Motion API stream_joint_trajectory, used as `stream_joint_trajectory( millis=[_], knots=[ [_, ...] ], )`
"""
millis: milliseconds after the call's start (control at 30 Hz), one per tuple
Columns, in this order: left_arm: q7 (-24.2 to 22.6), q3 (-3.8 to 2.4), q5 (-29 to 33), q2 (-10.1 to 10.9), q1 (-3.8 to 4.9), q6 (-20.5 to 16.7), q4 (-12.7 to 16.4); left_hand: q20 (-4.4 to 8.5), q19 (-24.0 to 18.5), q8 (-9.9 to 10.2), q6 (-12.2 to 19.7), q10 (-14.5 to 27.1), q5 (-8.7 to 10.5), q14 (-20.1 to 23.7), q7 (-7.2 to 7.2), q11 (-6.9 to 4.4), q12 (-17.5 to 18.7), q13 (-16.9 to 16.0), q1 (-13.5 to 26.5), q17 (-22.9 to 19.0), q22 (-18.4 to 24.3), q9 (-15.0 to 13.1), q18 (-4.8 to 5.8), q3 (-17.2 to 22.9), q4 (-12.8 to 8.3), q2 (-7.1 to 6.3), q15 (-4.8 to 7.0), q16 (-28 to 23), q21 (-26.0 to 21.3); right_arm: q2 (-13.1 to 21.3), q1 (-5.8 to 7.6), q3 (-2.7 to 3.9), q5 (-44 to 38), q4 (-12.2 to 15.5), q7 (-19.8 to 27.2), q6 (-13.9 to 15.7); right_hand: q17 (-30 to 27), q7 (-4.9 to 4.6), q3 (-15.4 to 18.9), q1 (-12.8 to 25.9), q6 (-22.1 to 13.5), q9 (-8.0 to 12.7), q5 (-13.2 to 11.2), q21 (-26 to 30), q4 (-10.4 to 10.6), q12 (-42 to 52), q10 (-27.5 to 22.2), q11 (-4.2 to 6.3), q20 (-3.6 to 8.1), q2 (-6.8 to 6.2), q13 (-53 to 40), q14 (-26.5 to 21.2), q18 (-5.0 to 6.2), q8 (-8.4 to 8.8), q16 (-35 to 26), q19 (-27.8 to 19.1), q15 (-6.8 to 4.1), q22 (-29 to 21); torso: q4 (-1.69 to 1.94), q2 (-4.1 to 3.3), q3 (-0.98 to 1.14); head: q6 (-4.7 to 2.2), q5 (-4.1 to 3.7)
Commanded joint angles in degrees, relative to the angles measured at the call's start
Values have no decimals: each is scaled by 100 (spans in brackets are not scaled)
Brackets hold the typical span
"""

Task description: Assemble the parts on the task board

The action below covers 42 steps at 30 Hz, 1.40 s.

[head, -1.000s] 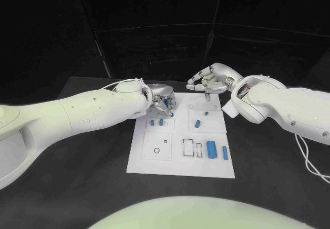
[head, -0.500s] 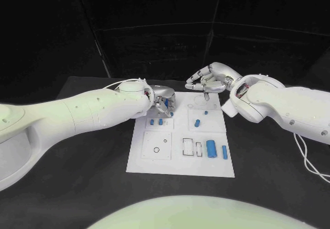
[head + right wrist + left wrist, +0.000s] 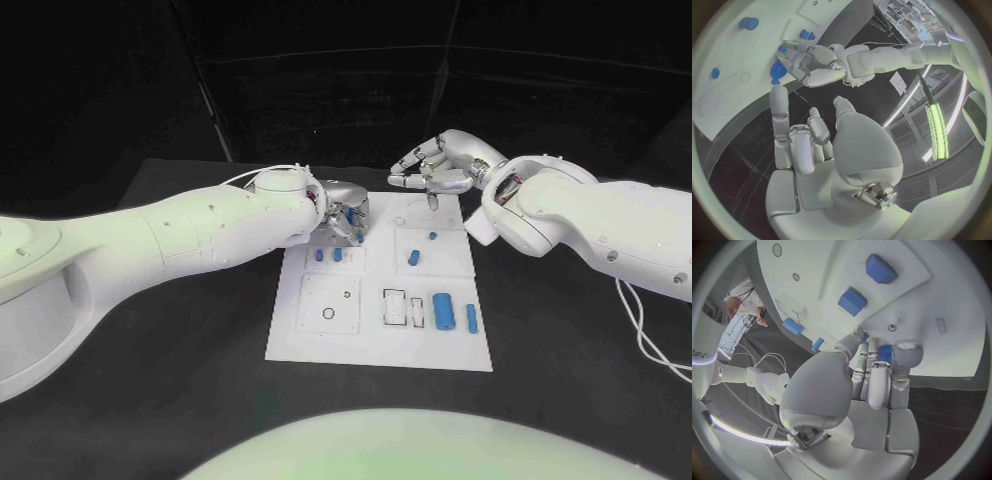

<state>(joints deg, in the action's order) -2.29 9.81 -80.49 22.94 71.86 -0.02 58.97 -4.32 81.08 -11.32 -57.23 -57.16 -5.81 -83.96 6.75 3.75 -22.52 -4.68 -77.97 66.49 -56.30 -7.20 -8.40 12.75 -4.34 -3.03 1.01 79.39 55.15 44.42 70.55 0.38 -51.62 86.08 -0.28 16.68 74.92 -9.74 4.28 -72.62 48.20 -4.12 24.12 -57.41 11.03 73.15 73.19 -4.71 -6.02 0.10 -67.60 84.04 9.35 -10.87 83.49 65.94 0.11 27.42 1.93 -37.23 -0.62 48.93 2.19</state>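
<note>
1. Little has shifted since the earlier frame: the silver left hand stays over the far left corner of the flat white rectangular task board, fingers clamped on a small blue part.
2. Its silver right hand hangs above the board's far edge, fingers curled, gripping nothing.
3. Several other small blue parts lie on the board.
</note>
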Motion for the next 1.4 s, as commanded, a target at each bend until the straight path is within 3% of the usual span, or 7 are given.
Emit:
stream_joint_trajectory(
  millis=[33, 500, 833, 900, 1167, 1400],
  knots=[
    [43, 16, -55, -22, -34, 122, -31, -12, 47, 24, -62, -66, 33, -108, 8, -1, 52, 21, 6, -8, -25, 14, 109, 76, -9, 65, 18, 36, 31, 2, 10, 4, 19, 13, 45, -21, 232, -7, 9, -46, -52, 7, 27, 20, 16, 38, -45, -5, 5, -10, -5, 322, 85, -20, -23, 23, -2, 1, -4, -3, 0, 3, -7],
    [-56, 14, -51, -41, -52, 48, -69, -24, 88, 40, -270, -364, 62, -127, 26, -9, 187, 80, 68, -7, -195, 65, 135, 471, -28, 194, 14, 77, 179, -8, 10, 4, 19, 14, 47, -30, 238, -7, 10, -62, -51, 6, 34, 19, 24, 41, -43, -4, 5, 7, -7, 324, 85, -25, -21, 26, -3, 1, -3, 0, 1, 13, -11],
    [-174, -1, 147, 243, -51, -381, 124, -18, 96, 59, -310, -428, 79, -130, 39, -10, 247, 83, 86, -7, -234, 80, 139, 586, -48, 198, 13, 87, 211, 9, 10, 4, 19, 10, 46, -38, 237, -6, 10, -65, -48, 6, 39, 17, 31, 43, -41, -4, 5, 19, -8, 324, 84, -29, -21, 28, -3, 5, 10, 5, 0, 10, -61],
    [-188, -28, 178, 297, -49, -454, 185, -18, 97, 60, -315, -434, 79, -131, 40, -10, 252, 83, 90, -3, -240, 81, 140, 595, -50, 195, 13, 89, 217, 8, 10, 4, 19, 4, 47, -38, 237, -6, 10, -65, -48, 5, 41, 17, 33, 44, -41, -3, 6, 23, -9, 324, 84, -30, -22, 29, -3, 6, 17, 4, -1, 7, -65],
    [-218, -245, 290, 595, -47, -687, 557, -18, 106, 64, -338, -463, 81, -138, 45, -9, 273, 82, 103, 8, -270, 86, 146, 634, -58, 182, 12, 98, 245, 2, 10, 4, 19, -27, 55, -41, 237, -6, 10, -65, -48, 5, 41, 17, 33, 44, -41, -3, 6, 23, -9, 324, 84, -30, -22, 29, -3, 6, 16, 3, -3, -7, -63],
    [-188, -338, 392, 847, -49, -704, 809, -17, 112, 67, -349, -478, 80, -141, 48, -8, 285, 82, 110, 13, -289, 89, 149, 655, -65, 174, 12, 103, 263, 4, 10, 4, 19, -43, 59, -48, 237, -6, 10, -65, -48, 5, 41, 17, 33, 44, -41, -3, 6, 23, -9, 324, 84, -30, -22, 29, -3, 6, 19, 1, -3, -18, -62]
  ],
)
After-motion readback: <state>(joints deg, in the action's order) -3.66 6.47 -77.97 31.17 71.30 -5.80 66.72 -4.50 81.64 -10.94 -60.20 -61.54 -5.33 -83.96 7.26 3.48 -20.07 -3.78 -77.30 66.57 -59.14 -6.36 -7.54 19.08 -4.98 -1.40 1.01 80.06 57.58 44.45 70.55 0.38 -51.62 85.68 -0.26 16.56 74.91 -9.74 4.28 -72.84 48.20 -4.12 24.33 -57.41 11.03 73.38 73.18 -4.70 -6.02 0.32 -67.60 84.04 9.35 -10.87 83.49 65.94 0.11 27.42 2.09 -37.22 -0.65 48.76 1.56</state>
